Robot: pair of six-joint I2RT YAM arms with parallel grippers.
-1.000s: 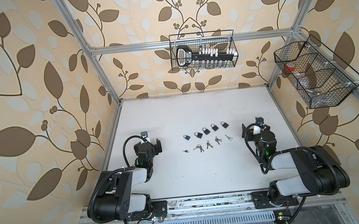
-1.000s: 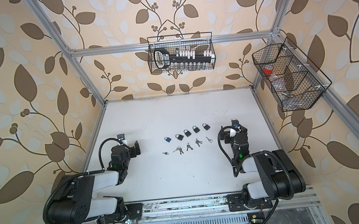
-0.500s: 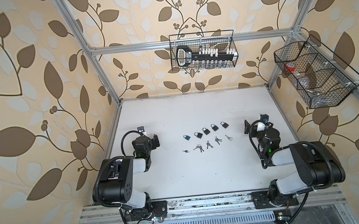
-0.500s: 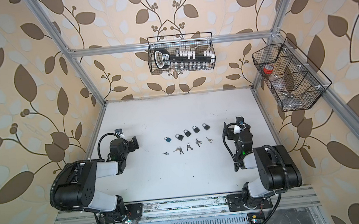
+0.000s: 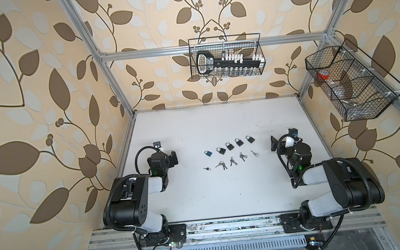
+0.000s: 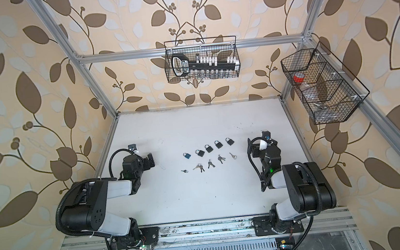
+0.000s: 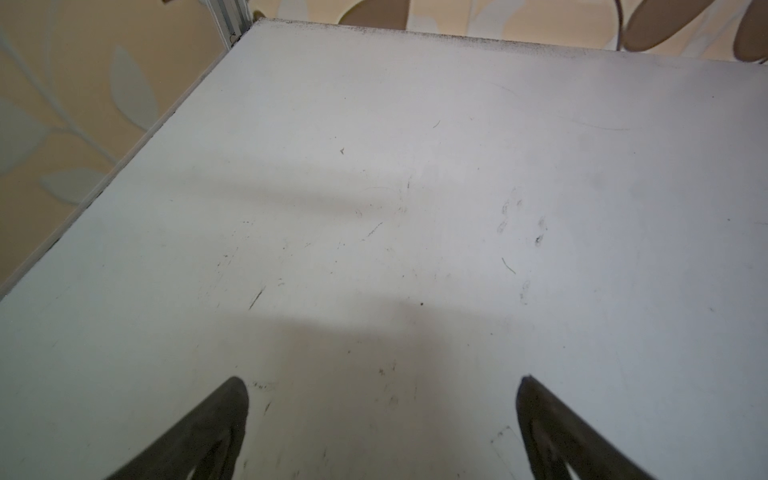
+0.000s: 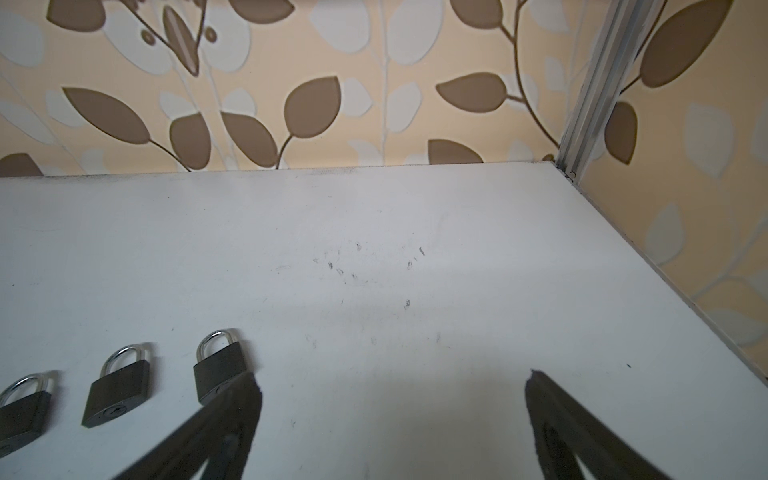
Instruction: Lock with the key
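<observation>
Metal padlocks (image 5: 229, 145) in row at middle of white table (image 5: 226, 191), keys (image 5: 232, 162) in row just robot-side of them. Small, rigid, slick, likely dense. Keys thin, flat-lying, hard to pinch: best taken by bow or ring, lock by body. Left gripper (image 7: 382, 384) and right gripper (image 8: 392, 380) both spread wide, empty, flanking rows.

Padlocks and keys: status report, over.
Left tool open, empty. Right tool open, empty. Five padlocks, keys lying untouched on table. Path clear.

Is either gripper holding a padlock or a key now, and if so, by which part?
Nothing is held. The left gripper and the right gripper are both open and empty; the padlocks and keys lie on the table.
</observation>
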